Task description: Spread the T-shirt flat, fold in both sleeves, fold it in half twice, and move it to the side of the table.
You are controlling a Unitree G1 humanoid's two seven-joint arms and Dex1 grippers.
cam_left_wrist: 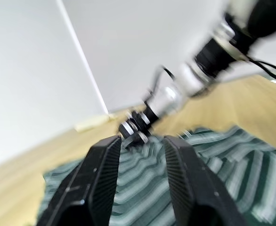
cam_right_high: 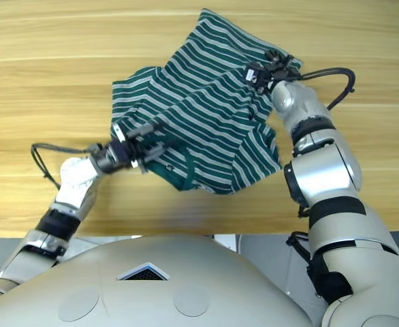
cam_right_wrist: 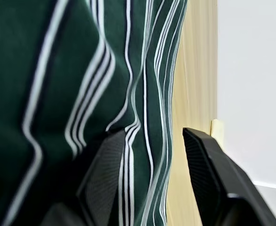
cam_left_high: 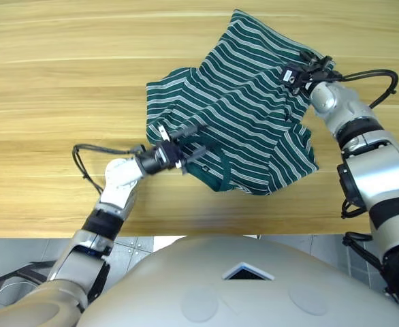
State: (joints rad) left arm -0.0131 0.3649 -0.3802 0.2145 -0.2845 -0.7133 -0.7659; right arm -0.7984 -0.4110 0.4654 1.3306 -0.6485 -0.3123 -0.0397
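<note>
A dark green T-shirt [cam_left_high: 244, 119] with white stripes lies crumpled and partly bunched on the wooden table [cam_left_high: 63, 82], right of the middle. My left gripper [cam_left_high: 203, 138] hovers open at the shirt's near left part, fingers spread over a dark fold. In the left wrist view its black fingers [cam_left_wrist: 100, 174] frame the striped cloth [cam_left_wrist: 142, 188] with nothing between them. My right gripper [cam_left_high: 315, 66] sits at the shirt's far right edge. The right wrist view shows that gripper [cam_right_wrist: 152, 136] open, with the shirt's striped edge [cam_right_wrist: 138, 94] running between its fingers.
Bare wood stretches to the left and far side of the shirt. The table's near edge [cam_left_high: 186, 235] runs just below the left forearm. Black cables loop off both wrists [cam_left_high: 84, 160].
</note>
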